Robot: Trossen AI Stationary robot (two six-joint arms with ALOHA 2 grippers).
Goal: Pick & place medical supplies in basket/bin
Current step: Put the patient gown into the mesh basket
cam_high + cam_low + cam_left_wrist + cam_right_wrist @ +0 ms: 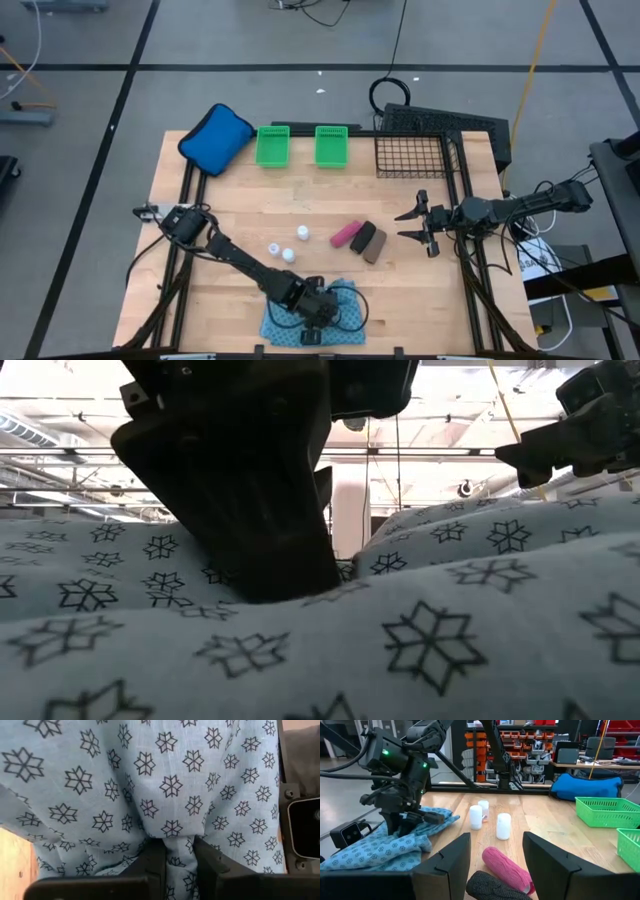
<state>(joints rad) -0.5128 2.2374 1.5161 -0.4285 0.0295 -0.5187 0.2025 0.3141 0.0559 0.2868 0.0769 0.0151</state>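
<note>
Left wrist view: left gripper (179, 862) seemingly pinching cloth (150, 775).

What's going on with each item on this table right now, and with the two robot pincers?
Patterned cloth: crumpled at the table's near edge, pinched.
Left pincer: shut on the cloth.
Right pincer: open, empty, beside the rolls.
Three white bottles: upright, untouched.
Pink roll, black roll, brown roll: lying side by side.
Wire basket: empty.
</note>
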